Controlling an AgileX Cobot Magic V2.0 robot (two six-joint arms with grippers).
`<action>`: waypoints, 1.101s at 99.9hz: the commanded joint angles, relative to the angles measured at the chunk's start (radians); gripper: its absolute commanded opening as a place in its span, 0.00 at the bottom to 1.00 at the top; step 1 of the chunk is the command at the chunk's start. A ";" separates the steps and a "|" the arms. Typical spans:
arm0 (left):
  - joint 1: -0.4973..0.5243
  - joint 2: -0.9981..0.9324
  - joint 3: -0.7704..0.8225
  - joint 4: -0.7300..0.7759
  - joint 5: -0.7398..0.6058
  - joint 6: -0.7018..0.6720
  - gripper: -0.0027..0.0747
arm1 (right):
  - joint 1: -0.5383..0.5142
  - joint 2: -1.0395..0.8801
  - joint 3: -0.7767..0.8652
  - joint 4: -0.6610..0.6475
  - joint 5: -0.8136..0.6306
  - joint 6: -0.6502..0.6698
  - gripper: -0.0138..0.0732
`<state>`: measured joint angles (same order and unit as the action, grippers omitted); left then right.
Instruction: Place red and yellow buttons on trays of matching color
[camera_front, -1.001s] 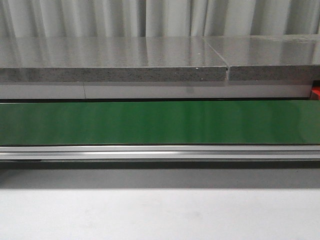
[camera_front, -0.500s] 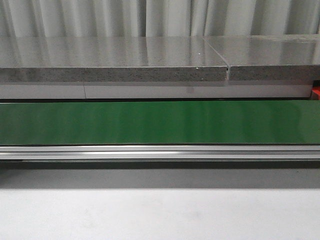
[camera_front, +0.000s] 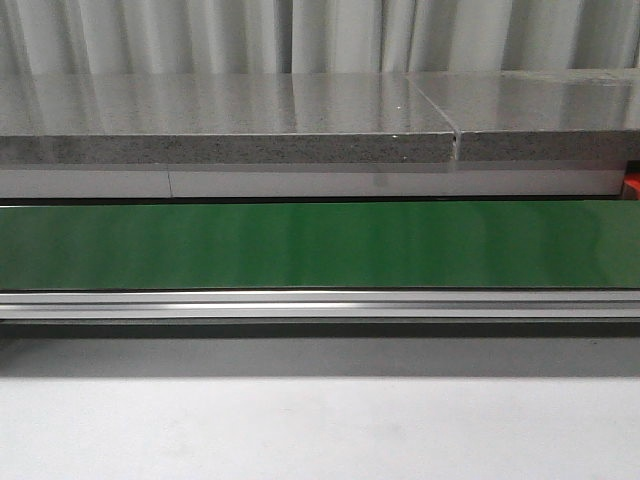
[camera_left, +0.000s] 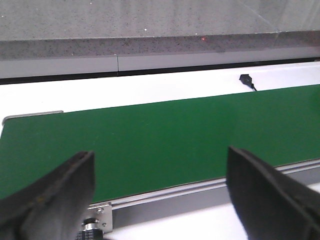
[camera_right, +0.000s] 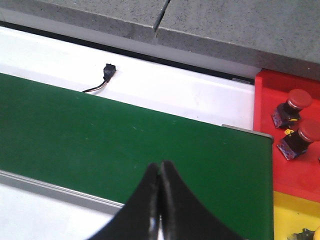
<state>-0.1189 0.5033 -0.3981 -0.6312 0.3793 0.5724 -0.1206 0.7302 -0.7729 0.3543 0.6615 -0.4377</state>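
Curtains (camera_front: 320, 35) hang behind a grey stone ledge (camera_front: 220, 120), and below it you have the green belt (camera_front: 320, 245) running the full width of the front view, bare of any button. At the belt's right end, in the right wrist view, sits the red tray (camera_right: 287, 165) with the yellow tray (camera_right: 295, 215) just beside it, only a strip of each showing. Two red buttons (camera_right: 295, 107) already stand on the red tray, close together; a small yellowish thing at the yellow tray's edge is too cropped to name. A small black sensor (camera_right: 107, 70) lies on the white strip beyond the belt.

Expect these buttons to be light, rigid plastic with a smooth domed cap, so pinch the squarer base rather than the cap.

Your left gripper (camera_left: 160, 195) hovers over the belt with fingers spread wide, holding nothing. Your right gripper (camera_right: 160, 200) hangs over the belt near the trays, fingers pressed together and empty.
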 joint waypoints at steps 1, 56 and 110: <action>-0.002 0.005 -0.029 -0.024 -0.052 0.001 0.86 | -0.001 -0.004 -0.026 0.010 -0.060 -0.009 0.08; 0.310 0.378 -0.399 -0.080 -0.066 -0.152 0.86 | -0.001 -0.004 -0.026 0.010 -0.060 -0.009 0.08; 0.576 1.031 -0.893 -0.055 0.354 -0.175 0.86 | -0.001 -0.004 -0.026 0.010 -0.060 -0.009 0.08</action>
<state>0.4543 1.4999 -1.2186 -0.6995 0.7357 0.4289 -0.1206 0.7302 -0.7729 0.3543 0.6615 -0.4377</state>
